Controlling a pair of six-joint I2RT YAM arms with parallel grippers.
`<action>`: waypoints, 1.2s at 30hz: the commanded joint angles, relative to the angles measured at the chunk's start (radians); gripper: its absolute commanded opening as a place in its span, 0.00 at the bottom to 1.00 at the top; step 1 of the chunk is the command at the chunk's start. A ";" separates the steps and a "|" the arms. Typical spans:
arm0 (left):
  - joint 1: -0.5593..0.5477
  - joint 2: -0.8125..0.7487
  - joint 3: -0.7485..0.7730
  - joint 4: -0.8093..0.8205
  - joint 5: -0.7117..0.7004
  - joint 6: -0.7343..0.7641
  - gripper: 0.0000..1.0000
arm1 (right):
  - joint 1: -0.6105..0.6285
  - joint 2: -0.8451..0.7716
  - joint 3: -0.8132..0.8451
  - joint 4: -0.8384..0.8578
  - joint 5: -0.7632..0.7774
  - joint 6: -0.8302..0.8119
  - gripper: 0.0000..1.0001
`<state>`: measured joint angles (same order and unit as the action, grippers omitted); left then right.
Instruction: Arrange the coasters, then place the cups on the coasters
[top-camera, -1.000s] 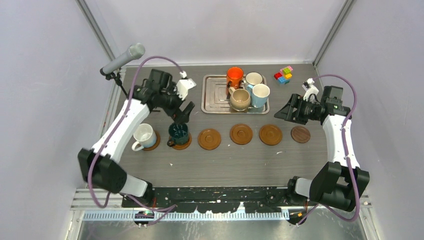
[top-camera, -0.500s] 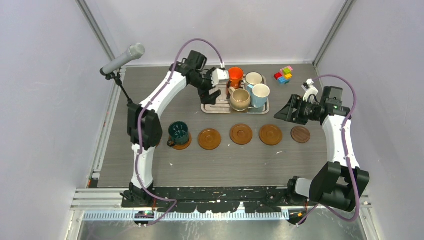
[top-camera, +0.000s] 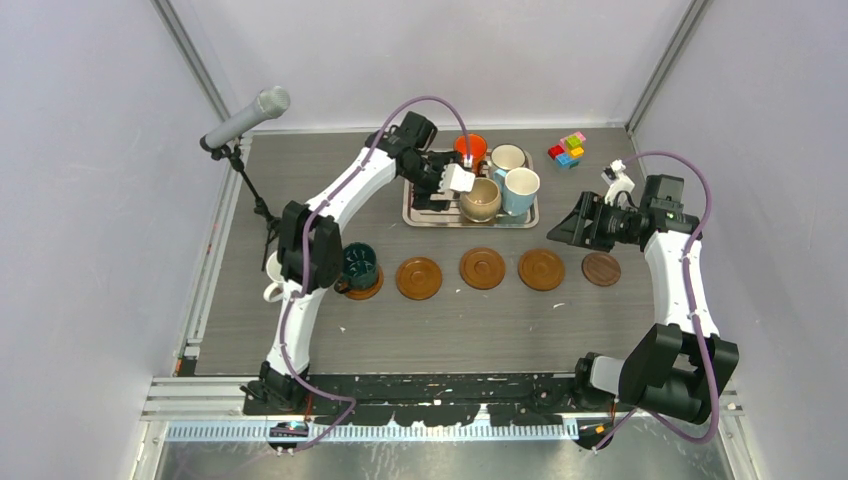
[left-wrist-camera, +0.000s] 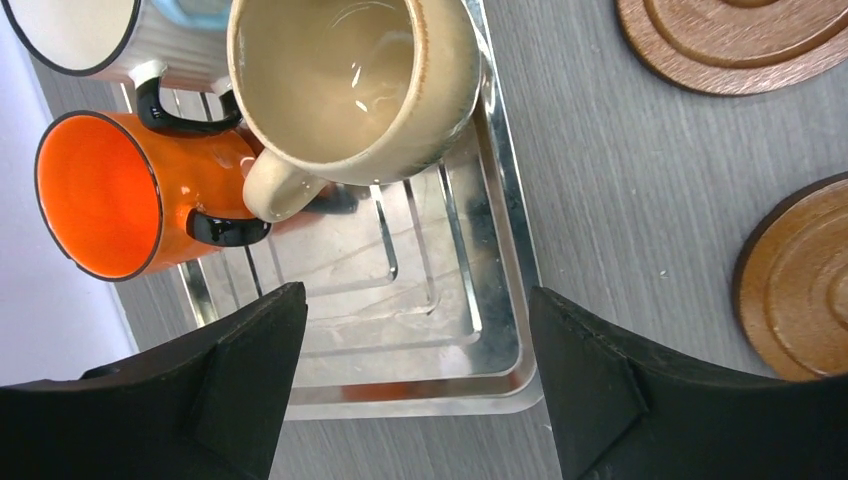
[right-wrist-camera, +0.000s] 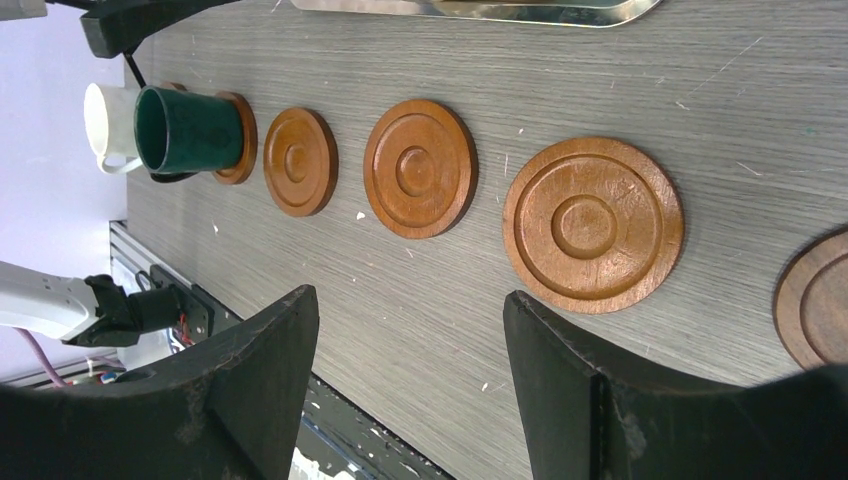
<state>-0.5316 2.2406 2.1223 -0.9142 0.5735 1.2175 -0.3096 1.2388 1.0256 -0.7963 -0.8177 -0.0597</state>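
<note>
**Tray, blocks and a microphone on a grey table**

A rectangular silver tray (left-wrist-camera: 400, 330), with a ridged floor and a raised rim, lies at the middle of the far side of the grey wood-grain table (top-camera: 450, 320). A small cluster of coloured blocks (top-camera: 567, 149), red, green, yellow, pink and blue, sits just to the right of the tray's far end. At the far left corner a grey microphone (top-camera: 245, 117) tilts on a thin black stand (top-camera: 250, 182). Plain pale walls (top-camera: 100, 200) enclose three sides.

Left pincer (top-camera: 435, 197) over silver tray (top-camera: 415, 219) (four cups (top-camera: 520, 186))
</note>
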 joint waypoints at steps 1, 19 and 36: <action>-0.005 0.017 0.002 0.062 -0.002 0.127 0.84 | 0.003 -0.015 -0.002 -0.007 -0.026 -0.024 0.73; -0.038 0.201 0.194 0.156 -0.066 0.195 0.93 | 0.002 0.000 -0.002 -0.020 -0.026 -0.037 0.72; -0.062 0.231 0.197 0.151 -0.080 0.213 0.88 | 0.003 0.019 0.004 -0.039 -0.032 -0.052 0.72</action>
<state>-0.5808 2.5076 2.3070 -0.7513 0.4629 1.4410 -0.3096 1.2613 1.0206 -0.8364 -0.8307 -0.0994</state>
